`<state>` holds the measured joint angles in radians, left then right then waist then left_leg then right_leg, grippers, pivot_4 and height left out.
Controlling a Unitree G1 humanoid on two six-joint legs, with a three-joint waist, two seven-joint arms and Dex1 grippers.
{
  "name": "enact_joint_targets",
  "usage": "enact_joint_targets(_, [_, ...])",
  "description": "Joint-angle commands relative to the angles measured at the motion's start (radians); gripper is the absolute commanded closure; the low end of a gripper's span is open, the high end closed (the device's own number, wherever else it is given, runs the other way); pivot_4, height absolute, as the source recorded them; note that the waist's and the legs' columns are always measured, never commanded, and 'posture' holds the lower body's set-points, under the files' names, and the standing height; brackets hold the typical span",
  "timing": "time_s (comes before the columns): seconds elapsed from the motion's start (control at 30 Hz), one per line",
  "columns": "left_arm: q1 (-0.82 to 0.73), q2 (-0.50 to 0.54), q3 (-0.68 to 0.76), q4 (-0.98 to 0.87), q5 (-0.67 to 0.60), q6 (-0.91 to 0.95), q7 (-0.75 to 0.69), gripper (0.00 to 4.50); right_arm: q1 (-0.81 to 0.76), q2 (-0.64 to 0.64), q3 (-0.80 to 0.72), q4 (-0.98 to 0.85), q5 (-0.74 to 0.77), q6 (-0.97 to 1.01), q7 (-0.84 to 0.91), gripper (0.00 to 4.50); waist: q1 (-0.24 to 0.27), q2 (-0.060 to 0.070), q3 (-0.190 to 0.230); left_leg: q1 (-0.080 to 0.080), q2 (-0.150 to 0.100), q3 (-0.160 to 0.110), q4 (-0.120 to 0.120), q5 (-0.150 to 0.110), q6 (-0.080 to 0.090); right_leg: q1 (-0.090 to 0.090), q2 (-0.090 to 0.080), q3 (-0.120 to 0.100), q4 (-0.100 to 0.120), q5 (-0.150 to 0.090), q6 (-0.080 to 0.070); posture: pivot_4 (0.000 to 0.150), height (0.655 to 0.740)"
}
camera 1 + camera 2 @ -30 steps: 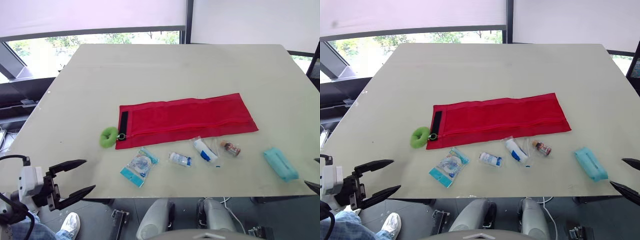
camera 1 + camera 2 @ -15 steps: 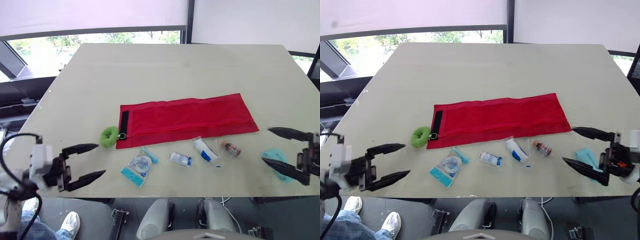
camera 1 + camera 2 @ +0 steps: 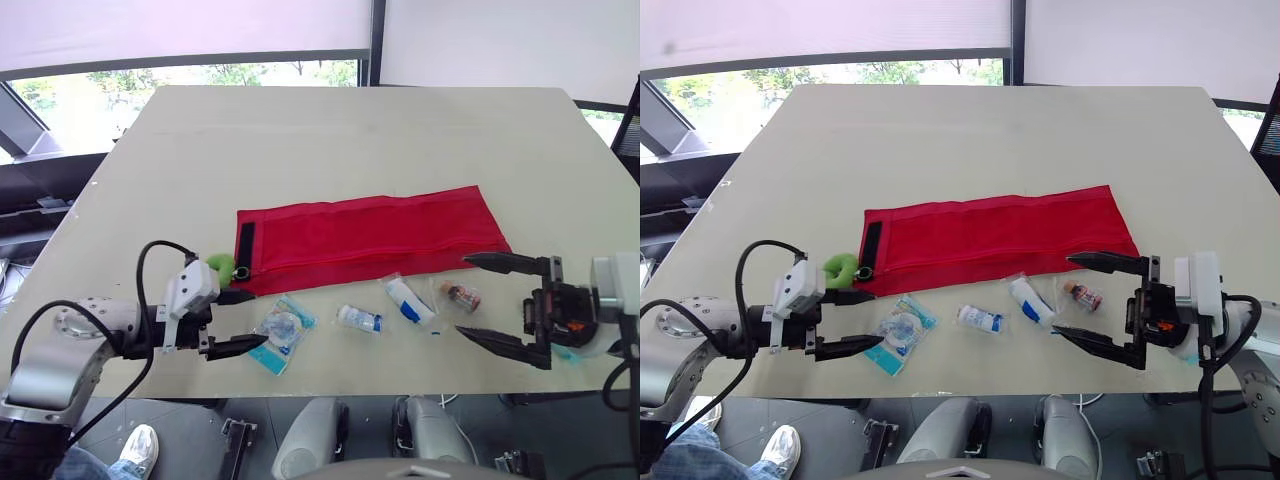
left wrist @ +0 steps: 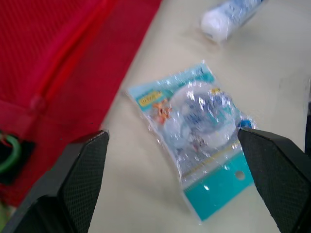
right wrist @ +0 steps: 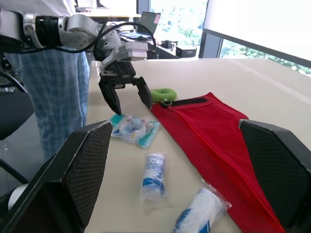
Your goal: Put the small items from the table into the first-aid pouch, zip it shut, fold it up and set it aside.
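Beige table (image 3: 350,140), window (image 3: 230,75) w/ blind down at 12. L gripper (image 3: 257,318) at 7, fingers wide apart, by clear packet (image 3: 280,333); green ring (image 3: 218,264) part-hidden behind it. Red pouch (image 3: 370,238) flat at centre. R gripper (image 3: 462,296) at 4, fingers spread; small bottle (image 3: 462,296) seen btwn tips, contact unclear.

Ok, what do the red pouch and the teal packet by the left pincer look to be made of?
Red pouch: soft fabric, matt, seemingly mesh. A fine weave shows, and it lies limp and flat on the table. Teal packet: thin clear plastic film, glossy. It crinkles and catches glare over its contents. The teal printed part could be card or printed film.
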<state>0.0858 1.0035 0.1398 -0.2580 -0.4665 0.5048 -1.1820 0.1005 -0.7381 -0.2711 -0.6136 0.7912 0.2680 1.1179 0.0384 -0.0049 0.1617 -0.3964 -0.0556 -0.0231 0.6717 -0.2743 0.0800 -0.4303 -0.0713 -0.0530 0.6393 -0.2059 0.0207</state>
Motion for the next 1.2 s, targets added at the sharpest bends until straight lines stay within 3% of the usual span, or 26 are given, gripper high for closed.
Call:
enact_joint_targets(0.03, [-0.016,-0.003,-0.045,-0.038,0.008,0.097,0.055,0.00,-0.004,0.013,0.018,-0.048,-0.004,-0.032,0.000,0.05,0.001,0.000,0.000,0.000,0.000,0.000,0.000,0.000,0.000,0.000,0.000,0.000,0.000,0.000,0.000,0.150,0.7395])
enact_joint_targets(0.3, [-0.090,-0.060,-0.032,-0.067,-0.105,0.315,0.133,0.00,0.015,0.020,0.018,-0.031,-0.027,-0.072,0.017,0.05,0.002,0.000,0.000,0.000,0.000,0.000,0.001,0.000,0.000,0.000,0.000,0.000,0.001,0.000,0.001,0.150,0.7395])
enact_joint_targets(0.53, [-0.155,-0.042,-0.120,-0.062,-0.074,0.370,0.159,0.00,0.017,0.022,0.020,-0.047,-0.012,-0.077,0.016,0.05,0.006,0.000,0.000,0.001,-0.001,0.000,0.001,0.001,-0.001,0.001,0.000,0.000,0.001,0.000,0.001,0.150,0.7395])
enact_joint_targets(0.63, [-0.155,-0.025,-0.150,-0.064,-0.029,0.295,0.133,0.00,0.016,0.021,0.019,-0.051,-0.010,-0.075,0.013,0.05,0.005,0.001,0.000,0.001,-0.001,0.000,0.001,0.002,-0.003,0.001,0.000,0.000,0.001,0.000,0.000,0.150,0.7395])
enact_joint_targets(0.9, [-0.171,0.083,-0.192,0.023,0.021,0.088,-0.108,0.00,0.010,0.021,0.023,-0.058,-0.001,-0.068,0.000,0.05,0.002,0.001,0.000,0.000,-0.001,0.000,0.001,0.002,-0.004,0.000,0.000,0.000,0.001,-0.002,-0.004,0.150,0.7395])
enact_joint_targets(1.1, [-0.183,0.108,-0.224,0.019,-0.005,0.094,-0.216,0.00,-0.005,0.019,0.027,-0.059,0.006,-0.062,-0.016,0.05,0.000,0.001,0.001,0.000,-0.001,0.000,0.001,0.000,-0.001,0.000,0.000,0.000,0.001,-0.002,-0.004,0.150,0.7395])
enact_joint_targets(1.2, [-0.202,0.084,-0.220,0.010,-0.025,0.137,-0.194,0.00,-0.003,0.018,0.027,-0.065,0.008,-0.060,-0.022,0.05,0.001,0.001,0.001,0.000,-0.001,0.000,0.001,0.000,-0.001,0.000,0.000,0.000,0.001,-0.002,-0.004,0.150,0.7395])
